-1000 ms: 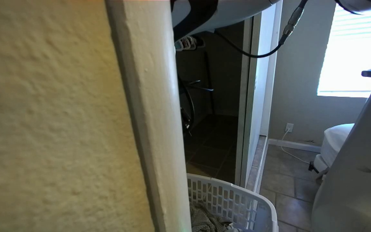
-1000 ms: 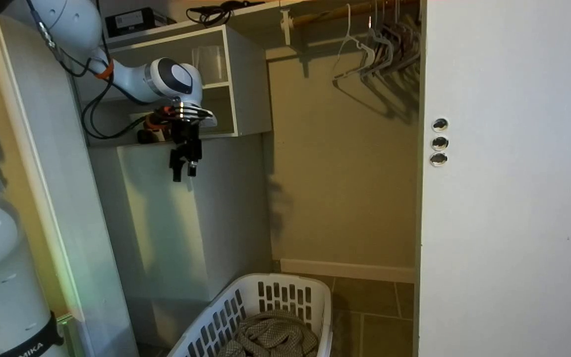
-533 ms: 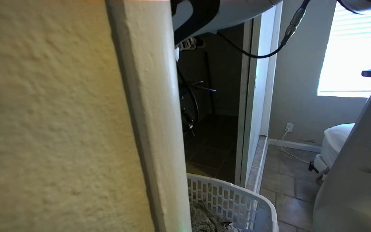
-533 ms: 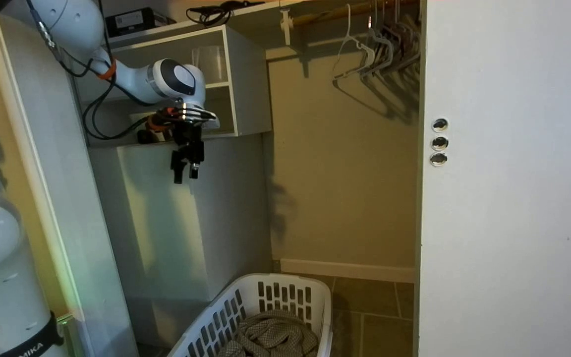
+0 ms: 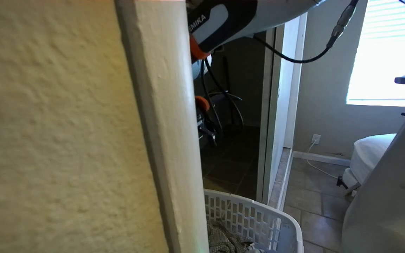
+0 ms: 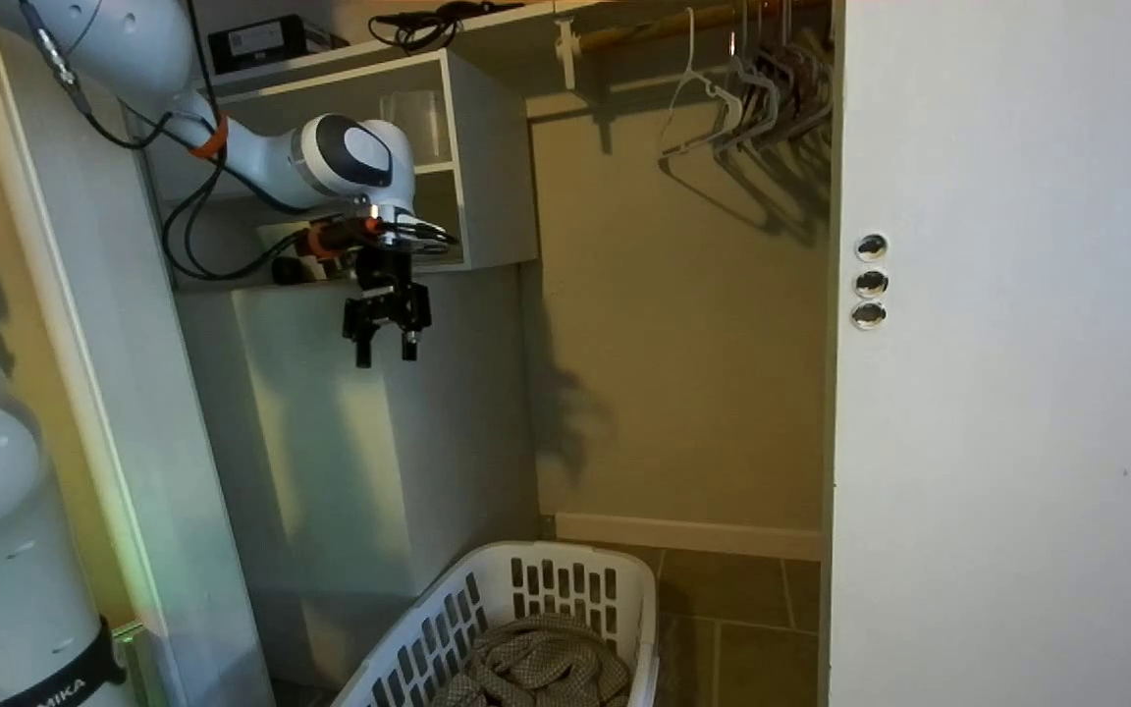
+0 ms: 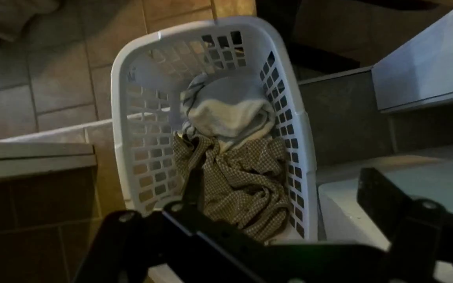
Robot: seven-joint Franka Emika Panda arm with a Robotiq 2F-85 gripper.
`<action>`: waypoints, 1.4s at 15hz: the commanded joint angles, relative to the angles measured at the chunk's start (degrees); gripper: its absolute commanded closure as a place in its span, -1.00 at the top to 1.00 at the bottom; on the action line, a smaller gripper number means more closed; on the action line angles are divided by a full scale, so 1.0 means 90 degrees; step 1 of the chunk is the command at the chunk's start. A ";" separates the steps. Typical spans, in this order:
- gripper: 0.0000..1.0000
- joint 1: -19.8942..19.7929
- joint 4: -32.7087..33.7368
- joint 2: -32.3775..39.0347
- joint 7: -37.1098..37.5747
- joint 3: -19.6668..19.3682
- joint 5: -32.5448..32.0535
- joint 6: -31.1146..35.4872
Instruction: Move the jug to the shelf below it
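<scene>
A see-through jug point(image 6: 418, 128) stands in the upper compartment of the white shelf unit point(image 6: 492, 177), in an exterior view. The arm hides part of the unit. The lower shelf point(image 6: 445, 201) is directly below, partly behind the wrist. My gripper point(image 6: 387, 355) points down, in front of and below the shelf unit, away from the jug. In the wrist view the gripper point(image 7: 281, 177) has its fingers wide apart with nothing between them. The jug is out of the wrist view.
A white laundry basket point(image 6: 565, 552) with cloth point(image 6: 546, 658) stands on the floor below the gripper. A black box point(image 6: 261, 41) and coiled cable point(image 6: 418, 29) lie on the top shelf. Hangers point(image 6: 723, 128) hang at right. A white door point(image 6: 1007, 442) and door post point(image 5: 174, 123) flank the opening.
The gripper has shifted slightly right and turned, so both fingers now show side by side. In the exterior view past the door post, more of the arm and its orange bands has come into sight.
</scene>
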 commanded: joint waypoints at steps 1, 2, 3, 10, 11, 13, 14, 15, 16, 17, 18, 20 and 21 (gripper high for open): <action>1.00 0.0100 -0.0508 -0.0636 -0.0971 -0.0280 -0.0057 0.0804; 1.00 0.0101 -0.0564 -0.0746 -0.1161 -0.0339 -0.0016 0.0967; 1.00 0.0107 -0.0612 -0.0885 -0.1364 -0.0404 0.0028 0.1103; 1.00 0.0370 -0.0658 -0.1621 -0.2226 -0.0739 0.0708 0.1704; 1.00 0.0442 -0.0616 -0.1695 -0.2303 -0.0770 0.0886 0.1700; 1.00 0.0582 -0.0494 -0.1856 -0.2337 -0.0803 0.1281 0.1640; 1.00 0.0651 -0.0435 -0.1928 -0.2334 -0.0821 0.1490 0.1630; 1.00 0.0709 -0.0375 -0.1993 -0.2319 -0.0832 0.1665 0.1582; 1.00 0.0768 -0.0330 -0.2058 -0.2315 -0.0850 0.1844 0.1605; 1.00 0.0805 -0.0288 -0.2116 -0.2245 -0.0855 0.2018 0.1673; 1.00 0.0833 -0.0220 -0.2147 -0.2121 -0.0858 0.2224 0.1670; 1.00 0.0887 -0.0117 -0.2185 -0.1894 -0.0874 0.2786 0.1953; 1.00 0.0883 -0.0081 -0.2195 -0.1804 -0.0854 0.2985 0.2173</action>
